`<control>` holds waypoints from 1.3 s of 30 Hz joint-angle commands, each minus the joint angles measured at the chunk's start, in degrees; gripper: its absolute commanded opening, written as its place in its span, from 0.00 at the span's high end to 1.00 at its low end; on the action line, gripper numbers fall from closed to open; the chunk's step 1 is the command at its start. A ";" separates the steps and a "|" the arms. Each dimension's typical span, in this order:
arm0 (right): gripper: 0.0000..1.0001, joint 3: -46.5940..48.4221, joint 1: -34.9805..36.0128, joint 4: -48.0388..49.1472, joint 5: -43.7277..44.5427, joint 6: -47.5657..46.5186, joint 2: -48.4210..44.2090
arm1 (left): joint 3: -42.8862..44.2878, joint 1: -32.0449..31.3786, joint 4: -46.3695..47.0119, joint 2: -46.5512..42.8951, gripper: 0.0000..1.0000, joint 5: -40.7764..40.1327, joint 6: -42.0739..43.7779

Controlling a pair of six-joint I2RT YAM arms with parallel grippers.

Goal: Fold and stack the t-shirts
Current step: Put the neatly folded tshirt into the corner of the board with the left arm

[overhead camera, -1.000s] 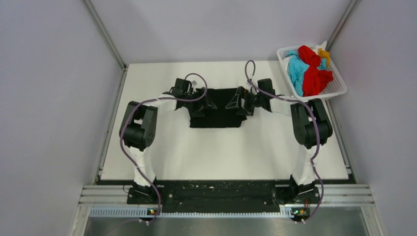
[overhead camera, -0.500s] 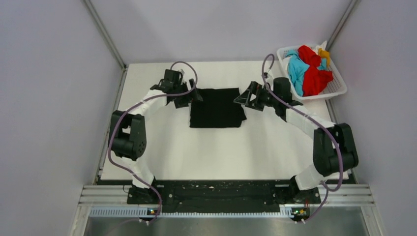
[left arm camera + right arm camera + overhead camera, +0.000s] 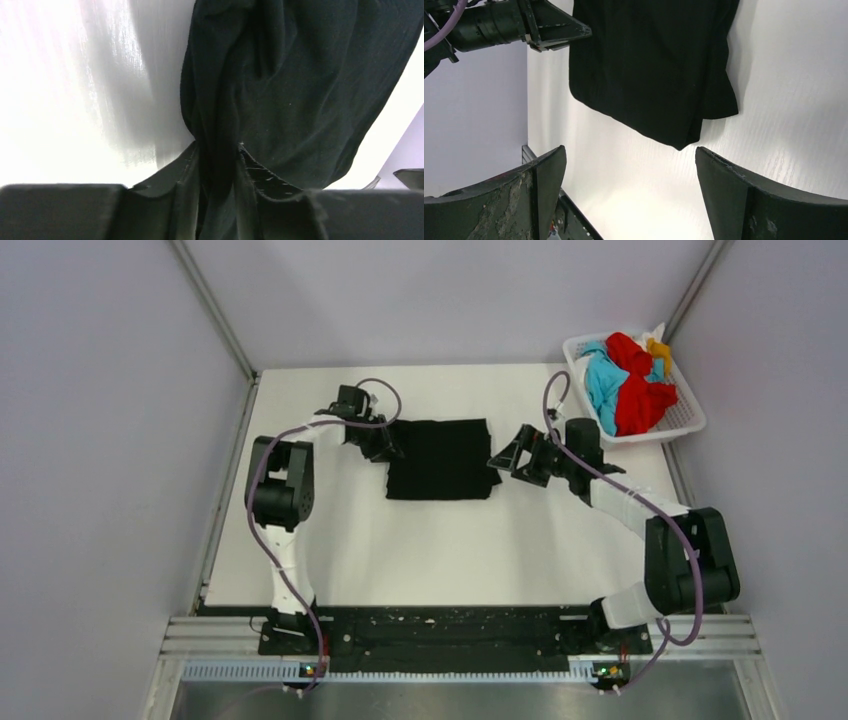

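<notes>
The folded black t-shirt lies flat on the white table, towards the back. My left gripper sits at its left edge. In the left wrist view the gripper is shut on a bunched fold of the black cloth. My right gripper hovers open just off the shirt's right edge. In the right wrist view its fingers are wide apart with only bare table between them, and the shirt's corner lies just ahead. Red, turquoise and orange-yellow t-shirts lie crumpled in the basket.
A white lattice basket stands at the table's back right corner, close behind the right arm. Grey walls with metal rails enclose the table on three sides. The left arm's gripper shows across the shirt in the right wrist view.
My left gripper moved from above the shirt to its left edge and closed on the cloth. My right gripper drew back to the right off the shirt and stayed open.
</notes>
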 commanded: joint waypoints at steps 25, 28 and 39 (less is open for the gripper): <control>0.01 7.40 -1.97 -13.57 20.25 -8.08 -7.58 | 41.81 17.95 -22.31 18.15 1.00 -26.84 24.34; 0.01 8.53 -1.99 -15.26 21.98 -8.53 -8.09 | 49.46 20.78 -23.48 22.80 1.00 -27.15 25.17; 0.01 10.06 -2.00 -17.79 26.86 -7.28 -7.12 | 53.80 25.54 -15.36 25.83 1.00 -31.63 27.99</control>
